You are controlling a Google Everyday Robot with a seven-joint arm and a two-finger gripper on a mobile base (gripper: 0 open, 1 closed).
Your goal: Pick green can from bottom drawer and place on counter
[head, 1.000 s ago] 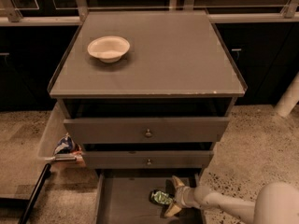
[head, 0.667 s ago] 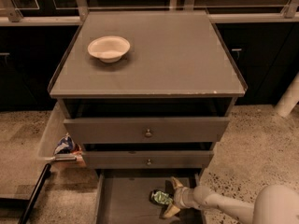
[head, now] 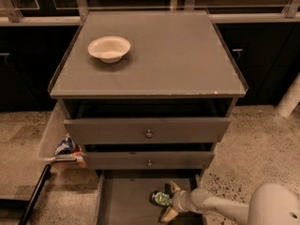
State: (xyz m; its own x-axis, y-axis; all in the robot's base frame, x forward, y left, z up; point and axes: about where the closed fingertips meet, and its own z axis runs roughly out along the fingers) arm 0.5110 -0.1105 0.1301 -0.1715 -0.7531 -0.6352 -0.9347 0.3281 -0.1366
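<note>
Blue-and-white snack bag (head: 63, 146) low at far left, beside the cabinet's left flank, just above a dark bar (head: 33, 195) slanting down to the floor. Further right, up top: pale bowl (head: 109, 48) upright on the left rear part of the counter (head: 178, 64), grey and matte, chipped at its front edge near the right corner. Below, upper drawer (head: 117, 131) and middle drawer (head: 117, 161), each knobbed and pulled out a little. Lowest, the bottom drawer (head: 119, 198), drawn out furthest, floor flat and dark. On that floor, toward its right side, the green can (head: 161, 198). Around the can's right end, the gripper (head: 168, 201), fingers (head: 174, 187) spread wider than the can, one beyond it, one nearer the camera. Pale arm (head: 220, 207) running off to the lower right corner. White post (head: 290, 97) at far right.
</note>
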